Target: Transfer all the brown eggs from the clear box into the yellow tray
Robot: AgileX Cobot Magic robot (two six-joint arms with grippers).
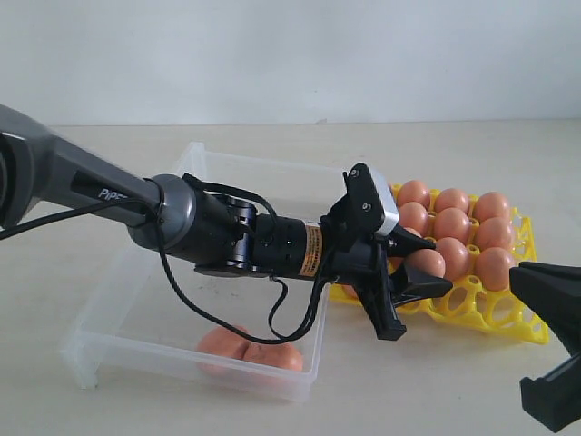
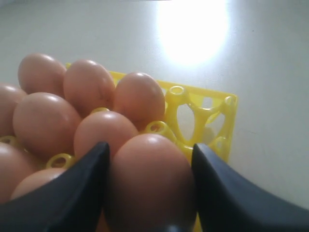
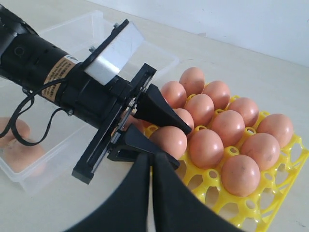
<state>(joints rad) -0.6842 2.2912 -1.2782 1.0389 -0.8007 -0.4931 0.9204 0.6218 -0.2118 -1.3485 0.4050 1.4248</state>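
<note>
My left gripper [image 1: 431, 268] is shut on a brown egg [image 1: 427, 262], holding it over the near left part of the yellow tray [image 1: 490, 313]. In the left wrist view the egg [image 2: 149, 183] fills the gap between both dark fingers [image 2: 77, 193], with the tray's yellow rim [image 2: 212, 121] behind it. Several brown eggs [image 3: 227, 125] sit in the tray's cups. Two eggs [image 1: 250, 350] lie in the clear box [image 1: 136, 309] near its front wall. My right gripper [image 3: 150, 159] is shut and empty, just in front of the tray.
The left arm's black body [image 1: 209, 227] and its cable stretch across the clear box. Several empty cups [image 3: 270, 193] show along the tray's near side. The right gripper [image 1: 522, 277] sits at the lower right of the exterior view.
</note>
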